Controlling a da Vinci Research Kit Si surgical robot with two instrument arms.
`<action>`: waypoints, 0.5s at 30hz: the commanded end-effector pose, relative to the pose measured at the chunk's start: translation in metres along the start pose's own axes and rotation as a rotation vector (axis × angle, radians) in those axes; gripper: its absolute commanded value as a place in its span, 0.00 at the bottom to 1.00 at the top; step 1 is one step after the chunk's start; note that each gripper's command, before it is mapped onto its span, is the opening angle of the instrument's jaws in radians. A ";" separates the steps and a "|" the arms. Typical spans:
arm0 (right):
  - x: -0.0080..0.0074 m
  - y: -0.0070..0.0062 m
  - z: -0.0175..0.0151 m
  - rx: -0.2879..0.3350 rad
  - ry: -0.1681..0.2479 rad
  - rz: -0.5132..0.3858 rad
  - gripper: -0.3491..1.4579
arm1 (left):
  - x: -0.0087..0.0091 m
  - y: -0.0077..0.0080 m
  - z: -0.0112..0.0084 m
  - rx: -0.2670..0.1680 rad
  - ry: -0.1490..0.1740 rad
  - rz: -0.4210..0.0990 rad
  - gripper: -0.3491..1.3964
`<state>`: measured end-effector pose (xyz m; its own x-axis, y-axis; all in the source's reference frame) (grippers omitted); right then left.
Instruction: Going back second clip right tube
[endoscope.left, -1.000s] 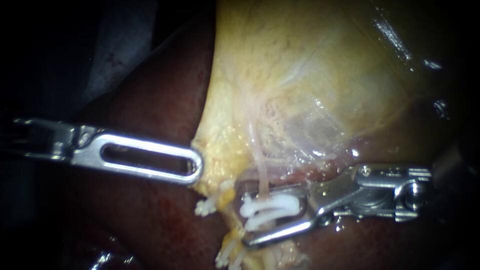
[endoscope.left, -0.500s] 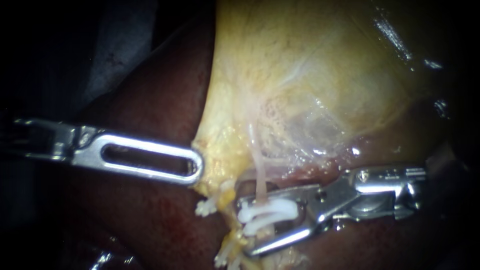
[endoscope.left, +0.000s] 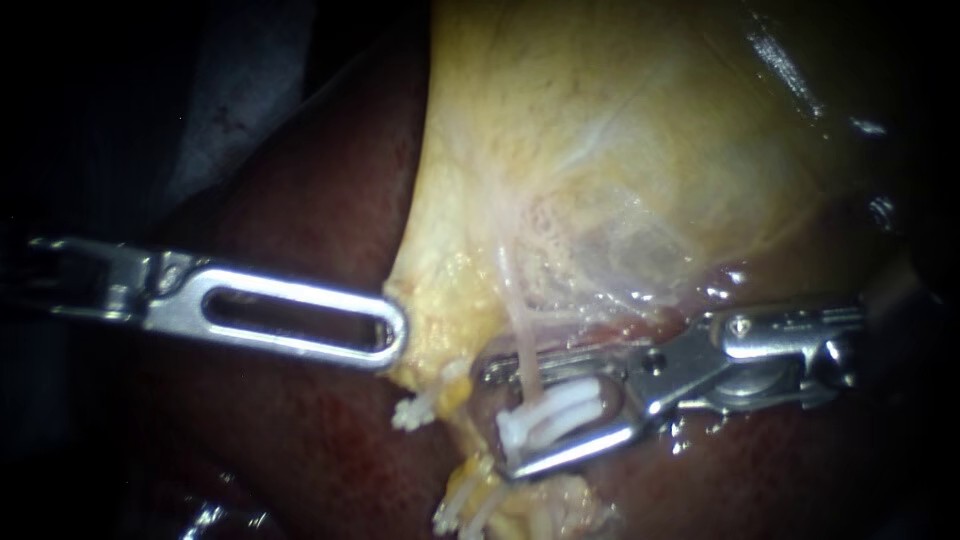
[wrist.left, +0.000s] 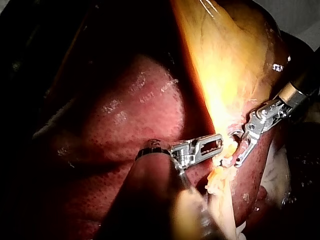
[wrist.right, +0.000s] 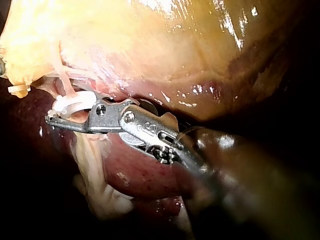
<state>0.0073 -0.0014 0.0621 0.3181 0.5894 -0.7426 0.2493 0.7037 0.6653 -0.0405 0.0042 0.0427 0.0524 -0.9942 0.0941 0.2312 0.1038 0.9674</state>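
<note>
My right instrument (endoscope.left: 500, 420) comes in from the right with its jaws open. A white clip (endoscope.left: 553, 411) lies between them, on a thin pale tube (endoscope.left: 522, 345) that runs down from the gallbladder (endoscope.left: 600, 150). The clip rests near the lower jaw, and a gap shows under the upper one. My left instrument (endoscope.left: 393, 335), with slotted jaws, is shut on the gallbladder's yellow lower edge. The right wrist view shows the clip (wrist.right: 75, 102) beside my right instrument's (wrist.right: 54, 118) jaws. The left wrist view has both instruments (wrist.left: 218, 145) (wrist.left: 240, 150) tip to tip.
Dark red liver (endoscope.left: 300, 200) surrounds the gallbladder. Another white clip (endoscope.left: 410, 413) sits just left of the jaws on a neighbouring strand, and more white clip ends (endoscope.left: 455, 512) show lower down. Wet pink tissue (endoscope.left: 620, 335) lies above my right instrument.
My right instrument has lifted slightly and drawn a little to the right. The clip between its jaws now looks tighter and more tilted. My left instrument has held still.
</note>
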 end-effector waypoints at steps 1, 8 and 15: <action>-0.0001 -0.0001 -0.0001 -0.003 0.002 0.001 0.49 | 0.0000 0.0000 0.0000 0.000 0.000 0.000 0.00; 0.0001 -0.0007 -0.0008 -0.019 0.009 0.014 0.49 | 0.0000 0.0000 0.0000 0.000 0.000 0.000 0.00; 0.0007 -0.0014 -0.0048 -0.061 0.030 0.029 0.49 | 0.0000 0.0000 0.0000 0.000 0.000 0.000 0.00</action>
<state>0.0022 0.0002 0.0601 0.2951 0.6238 -0.7237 0.1786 0.7081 0.6832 -0.0405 0.0041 0.0427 0.0522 -0.9942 0.0941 0.2312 0.1037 0.9674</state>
